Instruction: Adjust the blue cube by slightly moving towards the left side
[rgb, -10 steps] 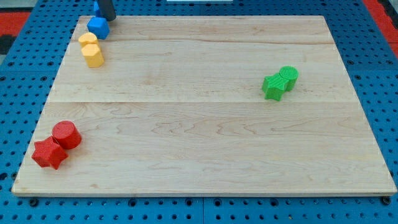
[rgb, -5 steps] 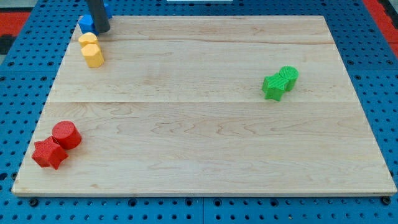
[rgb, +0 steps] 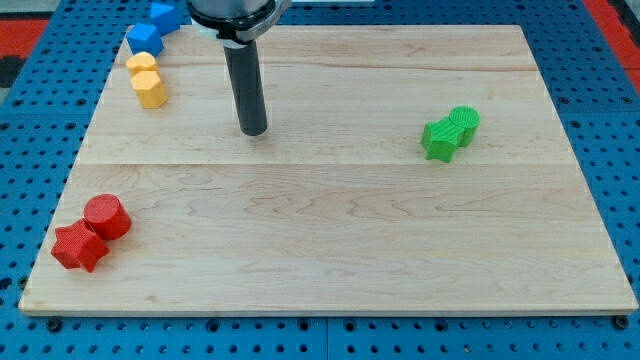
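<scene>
A pale wooden table (rgb: 330, 230) of jointed planks lies on a blue pegboard base (rgb: 30, 140); red pegboard shows at the view's top corners. Left to right: two red blocks, a star (rgb: 78, 247) touching a cylinder (rgb: 106, 216), near the bottom-left corner. Two yellow blocks (rgb: 147, 80) touch at top left. Two blue blocks: the blue cube (rgb: 143, 39) at the table's top-left corner, another blue block (rgb: 165, 14) just beyond the edge. My tip (rgb: 253, 131) rests on bare wood, well right of the cube; the rod carries no jaws. Two green blocks, a star (rgb: 438, 139) touching a cylinder (rgb: 464, 122), sit right.
</scene>
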